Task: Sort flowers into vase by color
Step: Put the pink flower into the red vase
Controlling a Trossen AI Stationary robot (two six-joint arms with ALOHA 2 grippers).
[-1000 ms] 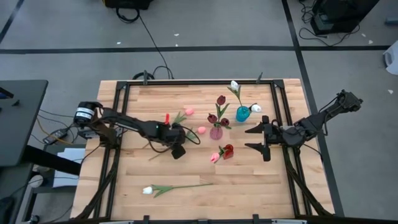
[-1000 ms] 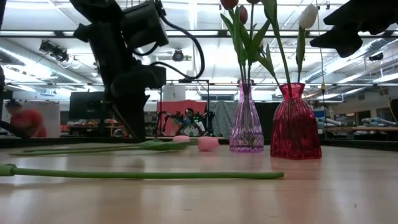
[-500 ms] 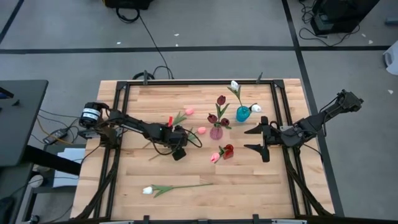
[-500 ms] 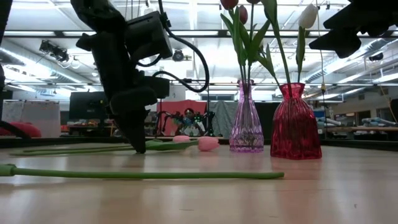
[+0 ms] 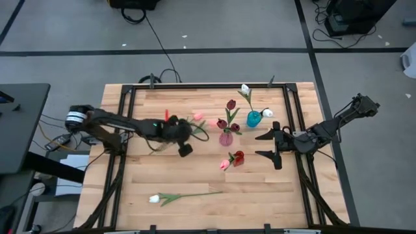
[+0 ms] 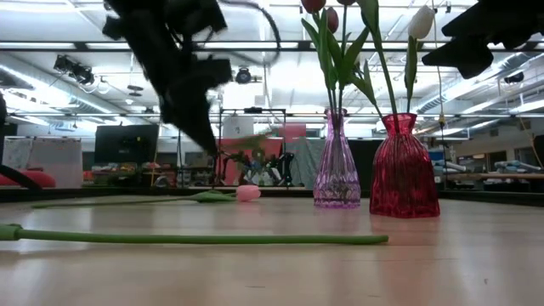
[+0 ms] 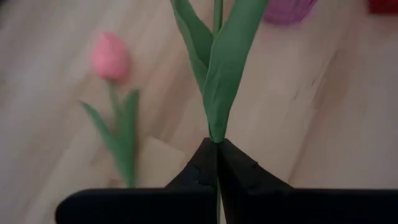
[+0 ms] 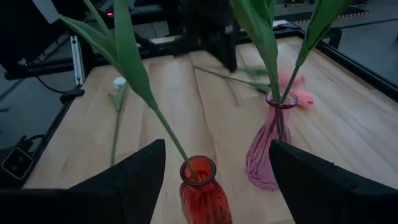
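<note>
Pinching a tulip stem (image 7: 216, 74) low, left fingers (image 7: 217, 163) closed, lifted over desk (image 5: 260, 188) at 9 o'clock of purple vase (image 5: 225, 138); light, floppy, so grip near leaves; head cut off, colour unknown; right gripper (image 5: 269, 147) open, idle at 3.

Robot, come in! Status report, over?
Left gripper shut on tulip stem. Right gripper open beside red vase. Purple vase ahead of the tulip.
</note>
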